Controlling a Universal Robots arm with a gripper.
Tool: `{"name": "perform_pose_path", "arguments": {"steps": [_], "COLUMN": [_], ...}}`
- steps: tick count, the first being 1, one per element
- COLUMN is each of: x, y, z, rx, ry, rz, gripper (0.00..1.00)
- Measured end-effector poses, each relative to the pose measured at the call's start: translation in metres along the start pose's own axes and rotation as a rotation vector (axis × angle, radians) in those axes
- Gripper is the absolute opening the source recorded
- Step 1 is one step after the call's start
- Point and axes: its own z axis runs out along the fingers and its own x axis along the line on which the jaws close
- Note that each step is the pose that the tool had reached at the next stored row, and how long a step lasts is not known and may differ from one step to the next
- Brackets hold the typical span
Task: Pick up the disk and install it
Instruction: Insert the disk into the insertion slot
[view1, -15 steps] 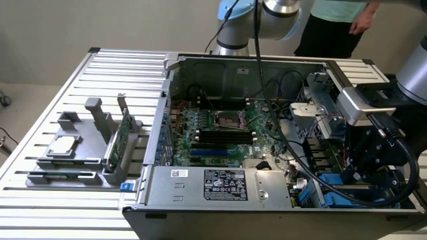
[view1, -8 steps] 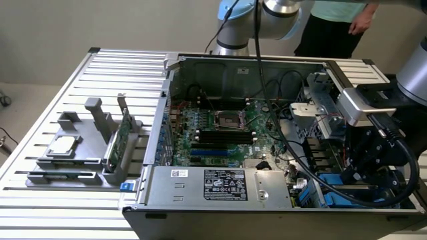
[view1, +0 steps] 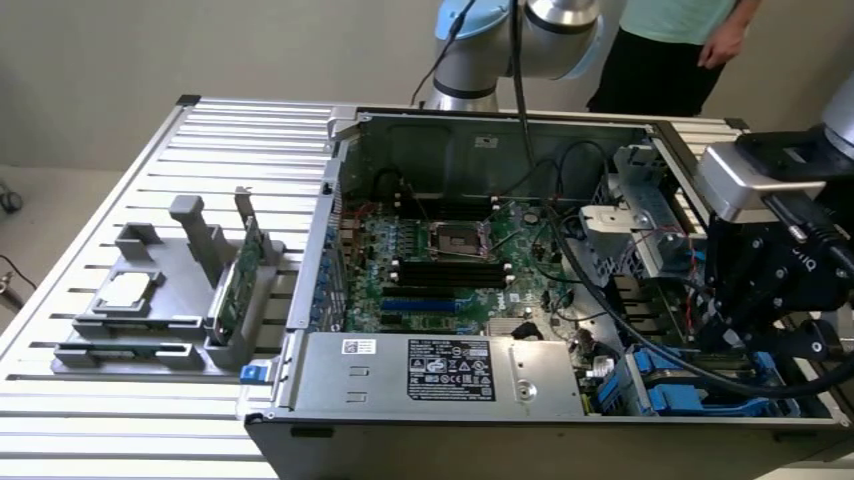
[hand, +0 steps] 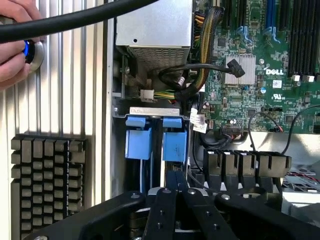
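Looking down past a black pincer (hand: 175, 176), its two fingers pressed together, tips close to the disk (hand: 175, 145); whether they touch it I cannot tell. The disk stands on edge in the computer case's drive bay, showing a smooth blue plastic carrier end, its metal body hidden. A second blue carrier (hand: 138, 142) sits just beside it. Beyond lie bundled black cables (hand: 200, 70), a perforated grey steel power supply (hand: 152, 22) and the green motherboard (hand: 260, 75). Farther aside, a hand (hand: 12, 50) is over the ribbed aluminium table (hand: 75, 75).
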Motion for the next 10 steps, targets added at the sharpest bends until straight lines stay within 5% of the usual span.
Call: {"name": "perform_pose_path", "arguments": {"steps": [5,10], "x": [0.001,0.001], "y": [0.0037,0.0043], "z": [-0.0206,-0.0226], "rx": [0.0023,0.0027], "ry": [0.0001,-0.0001], "rz": [0.000,0.000], "gripper": [0.11,0.11]}}
